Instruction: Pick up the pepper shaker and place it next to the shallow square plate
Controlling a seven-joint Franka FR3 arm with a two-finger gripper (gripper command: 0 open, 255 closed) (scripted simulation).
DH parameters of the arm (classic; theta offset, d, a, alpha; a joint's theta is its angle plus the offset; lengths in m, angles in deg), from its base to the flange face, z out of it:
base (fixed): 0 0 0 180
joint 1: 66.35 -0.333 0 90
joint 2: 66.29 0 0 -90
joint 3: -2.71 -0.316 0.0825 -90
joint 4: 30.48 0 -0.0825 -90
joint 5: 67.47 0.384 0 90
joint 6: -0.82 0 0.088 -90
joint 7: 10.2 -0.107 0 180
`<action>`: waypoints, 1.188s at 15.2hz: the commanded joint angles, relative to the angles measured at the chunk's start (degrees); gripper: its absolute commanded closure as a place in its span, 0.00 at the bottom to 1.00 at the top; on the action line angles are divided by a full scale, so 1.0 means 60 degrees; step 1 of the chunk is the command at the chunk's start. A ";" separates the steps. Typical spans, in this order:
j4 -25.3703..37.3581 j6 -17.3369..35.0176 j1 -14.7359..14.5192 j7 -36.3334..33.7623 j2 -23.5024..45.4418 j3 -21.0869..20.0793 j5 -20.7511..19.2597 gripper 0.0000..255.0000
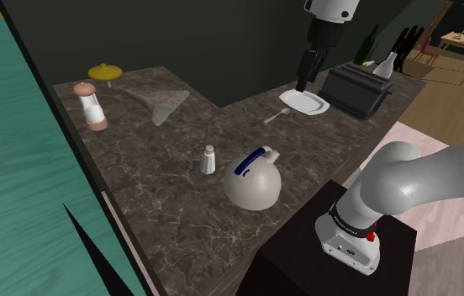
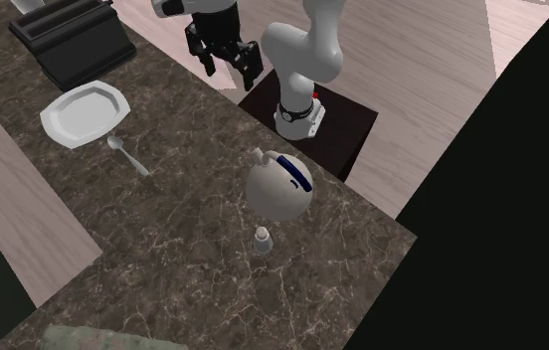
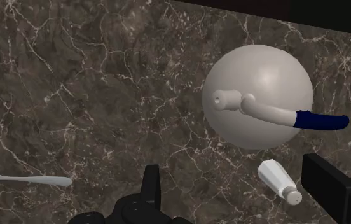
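The pepper shaker [image 1: 208, 159] is a small white bottle with a grey cap. It stands upright on the dark marble counter, just to the shoulder view's left of a round white kettle [image 1: 253, 179]. The shallow square plate [image 1: 304, 103] is white and lies farther back by a black toaster. My black gripper [image 1: 304, 81] hangs high above the counter, open and holding nothing. In the wrist view the shaker [image 3: 279, 181] sits close to one fingertip [image 3: 330, 184], far below it. The second exterior view shows the gripper [image 2: 227, 72], the shaker [image 2: 262, 239] and the plate [image 2: 82, 111].
A spoon [image 1: 275, 115] lies beside the plate. The black toaster [image 1: 355, 88] stands behind it. The kettle [image 3: 257, 95] has a white and blue handle. At the counter's far left stand a pink-topped mill [image 1: 92, 107], a yellow object [image 1: 104, 72] and a grey cloth [image 1: 159, 103].
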State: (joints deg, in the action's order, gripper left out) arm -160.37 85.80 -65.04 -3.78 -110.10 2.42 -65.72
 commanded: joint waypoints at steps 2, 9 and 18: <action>-0.0130 0.0273 -0.0044 -0.0125 0.0128 -0.0134 0.0080 0.00; -0.0694 0.2202 -0.0334 -0.0972 0.1375 -0.1076 0.0535 0.00; -0.0500 0.4547 -0.0595 -0.2128 0.3776 -0.2249 0.0638 0.00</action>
State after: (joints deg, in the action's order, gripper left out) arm -163.27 110.81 -68.40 -15.50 -89.47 -10.09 -61.87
